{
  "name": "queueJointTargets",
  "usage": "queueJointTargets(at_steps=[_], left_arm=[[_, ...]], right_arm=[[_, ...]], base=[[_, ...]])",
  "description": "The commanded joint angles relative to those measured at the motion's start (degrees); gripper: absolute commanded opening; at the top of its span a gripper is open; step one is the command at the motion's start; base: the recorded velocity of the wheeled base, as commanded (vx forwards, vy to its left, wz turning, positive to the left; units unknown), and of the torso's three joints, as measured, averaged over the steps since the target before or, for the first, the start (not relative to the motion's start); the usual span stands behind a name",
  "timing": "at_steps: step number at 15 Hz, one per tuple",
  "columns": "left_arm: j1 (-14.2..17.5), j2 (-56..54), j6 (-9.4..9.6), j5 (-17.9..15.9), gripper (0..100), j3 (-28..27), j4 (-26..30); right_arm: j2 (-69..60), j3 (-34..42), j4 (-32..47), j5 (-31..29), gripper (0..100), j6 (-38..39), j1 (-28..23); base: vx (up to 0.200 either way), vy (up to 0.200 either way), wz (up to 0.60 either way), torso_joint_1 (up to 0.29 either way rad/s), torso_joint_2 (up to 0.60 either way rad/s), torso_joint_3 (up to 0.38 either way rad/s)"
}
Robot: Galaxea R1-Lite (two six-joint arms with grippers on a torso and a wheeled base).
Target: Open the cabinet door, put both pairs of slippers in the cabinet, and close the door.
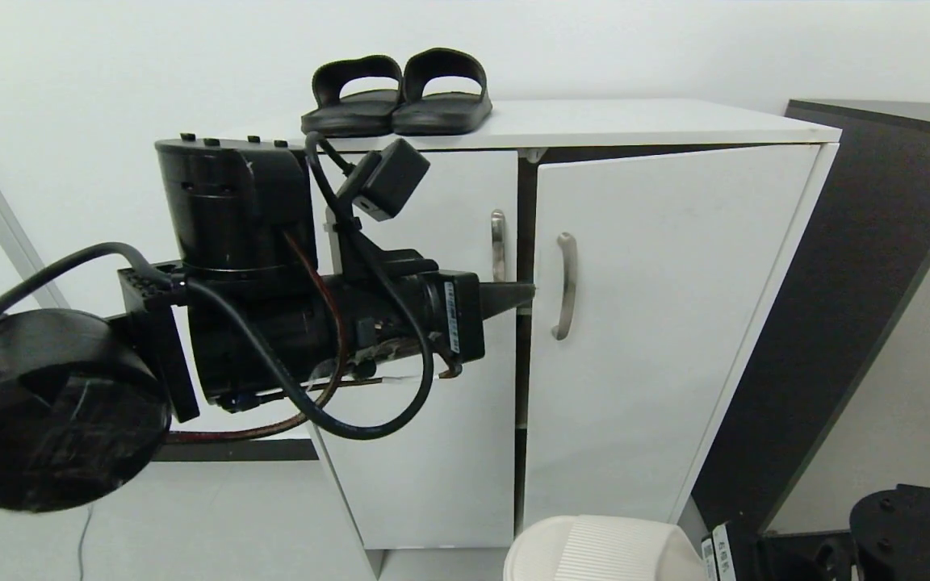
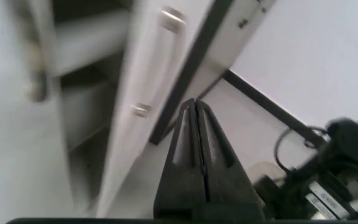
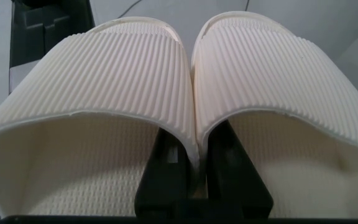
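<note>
Now: left gripper (image 1: 525, 297) at the ajar door's (image 1: 659, 323) edge.
Its jaws pressed together; right gripper (image 3: 196, 177) jaws pinch cream slippers (image 3: 104, 87).

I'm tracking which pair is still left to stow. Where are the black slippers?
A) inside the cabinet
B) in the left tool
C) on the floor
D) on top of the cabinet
D: the black slippers sit side by side on top of the cabinet. The left tool is shut with nothing in it, and the right tool grips the cream slippers.
</note>
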Motion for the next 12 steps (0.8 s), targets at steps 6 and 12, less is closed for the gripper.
queueJointTargets(at_steps=[6, 12], left_arm=[[3.52, 8.41, -2.21, 0.01, 0, -3.96, -7.67], [3.78, 13.16, -2.30, -0.17, 0, -9.58, -7.76]], right_arm=[[0.32, 0.04, 0.06, -0.26, 0, -0.11, 0.31], [0.32, 0.13, 0.06, -0.34, 0, -0.11, 0.49]], base=[[0.000, 0.000, 0.00, 0.000, 0.00, 0.000], [0.000, 0.000, 0.00, 0.000, 0.00, 0.000]])
